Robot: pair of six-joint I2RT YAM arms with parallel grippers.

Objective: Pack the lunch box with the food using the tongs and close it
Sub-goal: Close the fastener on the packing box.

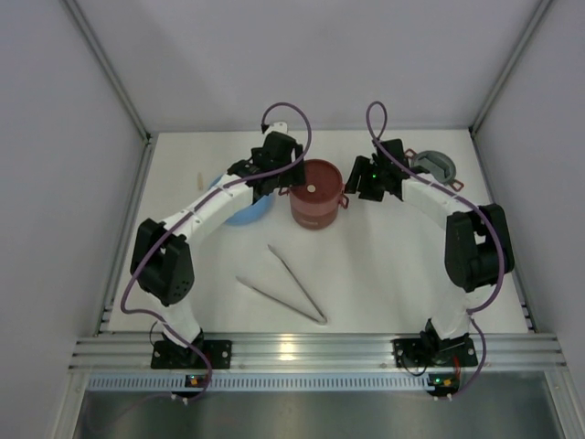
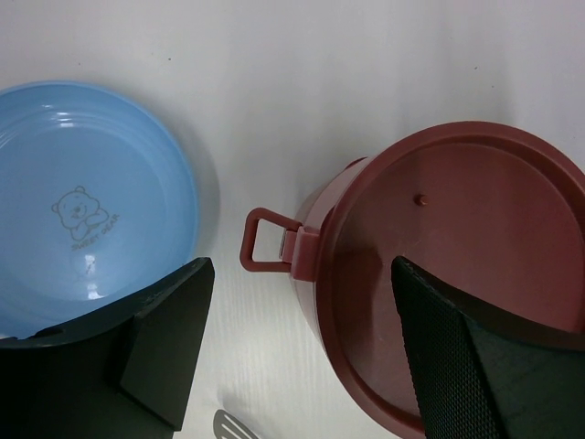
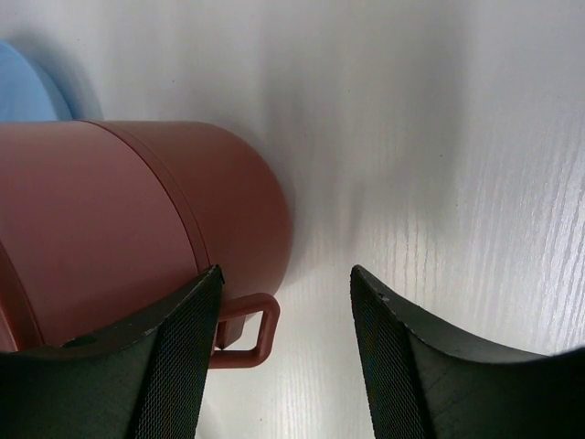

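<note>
We are flanking the lunch box, which is standing in the middle of the counter with its flat red lid on. Our left claw is gaping wide over its left ear, and our right claw is standing partly open beside its right ear. Both are gripping nothing, probably readying to steady it. The tongs are lying nearer us, and no food is showing on the blue plate.

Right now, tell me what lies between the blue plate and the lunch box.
Bare table, apart from the side handle of the lunch box; the left wrist view shows it.
</note>
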